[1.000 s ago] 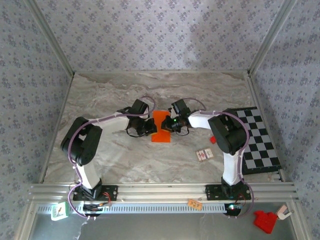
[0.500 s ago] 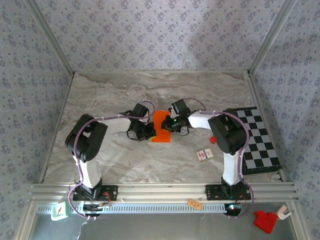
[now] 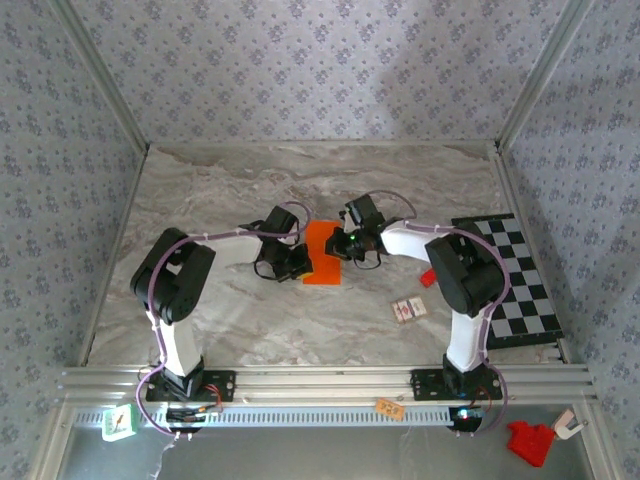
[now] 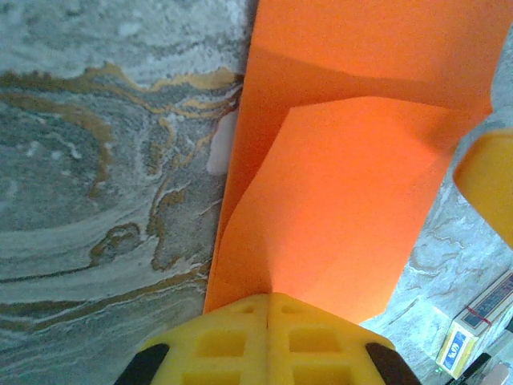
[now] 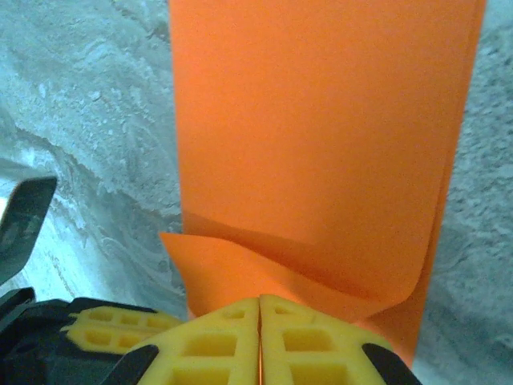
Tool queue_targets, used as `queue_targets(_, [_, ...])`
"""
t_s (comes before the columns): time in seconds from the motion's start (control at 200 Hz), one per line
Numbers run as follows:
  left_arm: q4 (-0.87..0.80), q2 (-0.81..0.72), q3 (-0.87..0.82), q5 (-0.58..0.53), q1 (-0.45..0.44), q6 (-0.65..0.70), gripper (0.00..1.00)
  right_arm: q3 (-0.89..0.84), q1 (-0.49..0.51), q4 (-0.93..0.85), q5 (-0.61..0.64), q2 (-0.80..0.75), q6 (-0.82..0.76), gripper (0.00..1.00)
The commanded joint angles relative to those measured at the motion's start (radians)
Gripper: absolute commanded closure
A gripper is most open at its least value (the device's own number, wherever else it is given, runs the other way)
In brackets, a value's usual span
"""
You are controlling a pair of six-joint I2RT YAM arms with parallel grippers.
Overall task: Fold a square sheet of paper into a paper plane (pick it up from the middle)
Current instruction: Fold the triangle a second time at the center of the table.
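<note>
The square sheet of paper (image 3: pixel 322 256) is bright orange, folded into a narrower creased shape, at the middle of the marble table. My left gripper (image 3: pixel 299 260) is at its left edge and my right gripper (image 3: pixel 343 245) at its right edge. In the left wrist view the yellow fingers of the left gripper (image 4: pixel 268 295) are shut on the paper (image 4: pixel 353 184), whose folded flap shows a slanted crease. In the right wrist view the right gripper (image 5: pixel 260 298) is shut on a curled flap of the paper (image 5: pixel 321 128).
A black-and-white checkered board (image 3: pixel 515 280) lies at the table's right edge, with a small red block (image 3: pixel 427 278) beside it. A small printed box (image 3: pixel 407 310) lies in front of the paper. Patterned walls enclose the table on three sides.
The left arm's elbow has swung right and its gripper has shifted slightly toward the near left. The right arm's elbow has moved a little right. Both grippers stay shut on the paper.
</note>
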Motion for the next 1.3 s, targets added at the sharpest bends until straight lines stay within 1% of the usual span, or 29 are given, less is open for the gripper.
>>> queue_targets(0.0, [-0.095, 0.046, -0.008, -0.043, -0.008, 0.010, 1.00, -0.004, 0.035, -0.051, 0.033, -0.010, 0.009, 0.92])
queue_targets(0.205, [-0.099, 0.051, -0.006, -0.042, -0.009, 0.008, 1.00, -0.015, 0.065, -0.022, 0.021, 0.036, 0.043, 0.94])
queue_targets(0.33, [-0.110, 0.055, -0.001, -0.046, -0.008, 0.006, 1.00, -0.016, 0.053, -0.021, 0.015, 0.059, 0.036, 0.94])
queue_targets(0.54, [-0.158, 0.075, -0.005, -0.051, 0.000, -0.007, 1.00, -0.025, -0.052, -0.023, 0.030, 0.075, -0.019, 0.94])
queue_targets(0.665, [-0.146, 0.080, -0.026, -0.042, 0.007, -0.020, 1.00, -0.052, -0.147, 0.000, 0.010, 0.080, -0.036, 0.94])
queue_targets(0.795, [-0.143, 0.079, -0.014, -0.034, 0.007, -0.009, 1.00, -0.036, -0.198, -0.014, -0.004, 0.048, -0.049, 0.94])
queue_targets(0.915, [-0.140, 0.074, 0.006, -0.022, 0.004, 0.007, 1.00, -0.010, -0.186, -0.060, 0.021, -0.024, -0.066, 0.94])
queue_targets(1.024, [-0.142, 0.070, 0.029, -0.014, 0.003, 0.016, 1.00, -0.013, -0.147, -0.068, 0.029, -0.061, -0.053, 0.94])
queue_targets(1.209, [-0.143, 0.071, 0.056, -0.005, -0.002, 0.025, 1.00, -0.012, -0.051, -0.031, -0.003, -0.025, 0.003, 0.94])
queue_targets(1.299, [-0.143, 0.067, 0.067, -0.002, -0.002, 0.031, 1.00, -0.001, -0.022, -0.013, -0.016, 0.010, 0.021, 0.94])
